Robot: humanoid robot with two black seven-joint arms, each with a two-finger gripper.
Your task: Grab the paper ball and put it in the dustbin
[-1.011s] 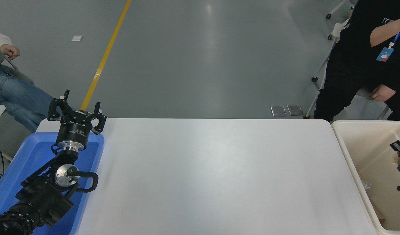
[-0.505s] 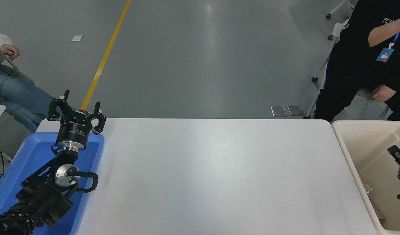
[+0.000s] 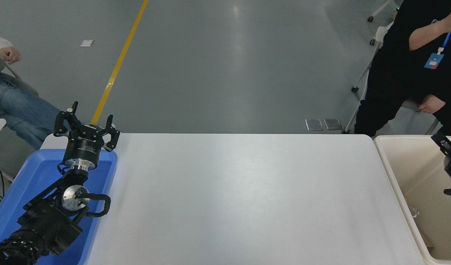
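Blue tray (image 3: 11,206) lies nearest at the lower left, with the left gripper (image 3: 86,123) parked above its far end, fingers spread wide and holding nothing. At the right edge, the right gripper (image 3: 448,165) hangs over the cream dustbin (image 3: 393,176); whether it is open or closed cannot be told. No paper ball can be made out anywhere. Beyond the white table (image 3: 240,195), a person in black (image 3: 398,77) sits.

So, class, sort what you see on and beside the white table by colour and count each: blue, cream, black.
Blue: 1, the tray
Cream: 1, the dustbin
Black: 2, the left gripper and the right gripper
Total: 4
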